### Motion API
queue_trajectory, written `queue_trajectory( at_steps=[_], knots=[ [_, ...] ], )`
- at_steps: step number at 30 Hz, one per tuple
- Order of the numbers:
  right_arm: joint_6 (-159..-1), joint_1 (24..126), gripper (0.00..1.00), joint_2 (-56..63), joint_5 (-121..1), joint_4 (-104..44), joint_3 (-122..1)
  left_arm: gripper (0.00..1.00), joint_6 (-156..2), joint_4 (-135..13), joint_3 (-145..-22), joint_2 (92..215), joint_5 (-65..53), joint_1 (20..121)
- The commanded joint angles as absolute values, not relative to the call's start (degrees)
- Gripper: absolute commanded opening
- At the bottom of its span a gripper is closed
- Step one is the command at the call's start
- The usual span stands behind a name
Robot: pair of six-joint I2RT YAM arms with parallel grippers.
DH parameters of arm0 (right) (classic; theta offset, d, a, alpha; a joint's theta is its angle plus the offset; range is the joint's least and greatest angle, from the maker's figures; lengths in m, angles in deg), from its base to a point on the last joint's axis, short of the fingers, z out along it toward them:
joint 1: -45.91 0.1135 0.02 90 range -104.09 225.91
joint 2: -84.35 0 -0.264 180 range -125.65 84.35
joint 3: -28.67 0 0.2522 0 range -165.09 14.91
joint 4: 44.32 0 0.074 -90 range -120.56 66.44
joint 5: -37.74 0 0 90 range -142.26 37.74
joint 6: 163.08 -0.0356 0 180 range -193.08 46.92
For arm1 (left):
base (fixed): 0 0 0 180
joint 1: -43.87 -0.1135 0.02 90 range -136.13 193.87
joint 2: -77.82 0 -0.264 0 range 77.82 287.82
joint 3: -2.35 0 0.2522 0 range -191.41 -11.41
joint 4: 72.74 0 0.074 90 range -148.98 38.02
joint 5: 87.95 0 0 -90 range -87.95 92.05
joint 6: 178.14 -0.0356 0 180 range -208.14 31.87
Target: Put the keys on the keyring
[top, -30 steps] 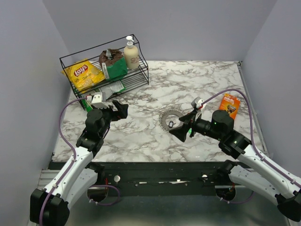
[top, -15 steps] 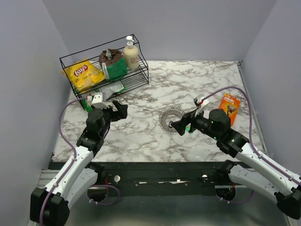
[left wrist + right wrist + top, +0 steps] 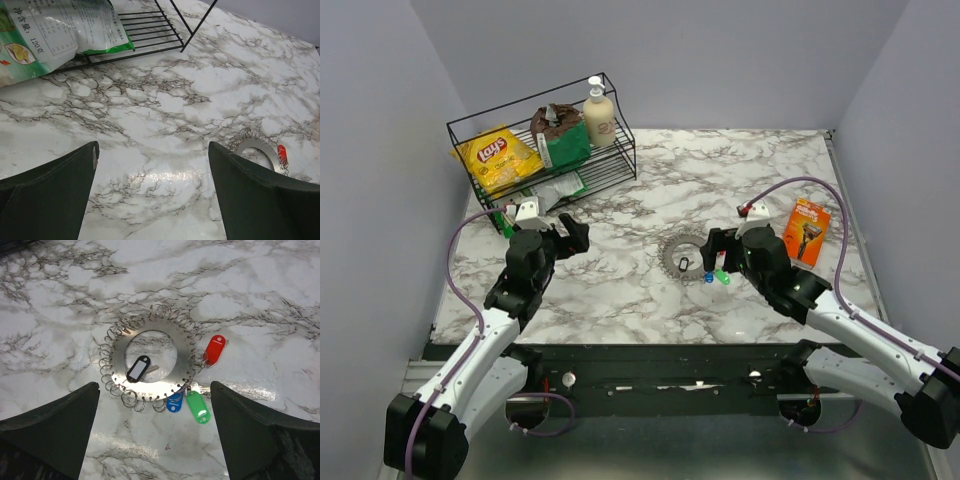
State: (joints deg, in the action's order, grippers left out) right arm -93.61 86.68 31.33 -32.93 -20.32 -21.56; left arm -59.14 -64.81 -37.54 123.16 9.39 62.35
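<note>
Presently, keyring (image 3: 116, 360): flat on the bench (image 3: 260, 280).
Progress: red key (image 3: 215, 349), blue key (image 3: 174, 402), green key (image 3: 198, 407) touch its rim loops; threading unclear.
Right hand (image 3: 153, 390): fingers apart, empty, over the keyring.
Left hand (image 3: 152, 150): apart, well away.

White and black arms
Left arm (image 3: 485, 345), right arm (image 3: 865, 330): white links, black joints, purple cables (image 3: 800, 180); left claw (image 3: 578, 233), right claw (image 3: 713, 252) dark.

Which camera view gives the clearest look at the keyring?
The right wrist view: the keyring lies whole, seen close from above, its coiled rim plain. The top external view shows it small; the left wrist view shows only an arc.
</note>
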Motion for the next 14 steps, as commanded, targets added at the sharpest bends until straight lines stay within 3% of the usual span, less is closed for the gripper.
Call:
queue_trajectory(
  at_steps=[1, 14],
  knots=[
    [-95.7, 86.8, 1.00, 31.5, -29.1, -19.0, -21.6, 0.99, -58.8, -64.1, -38.0, 122.9, 12.1, 62.3],
    [-95.3, 86.8, 1.00, 33.7, -27.7, -19.0, -20.9, 0.99, -58.9, -66.4, -36.5, 121.9, 10.6, 62.3]
  ],
)
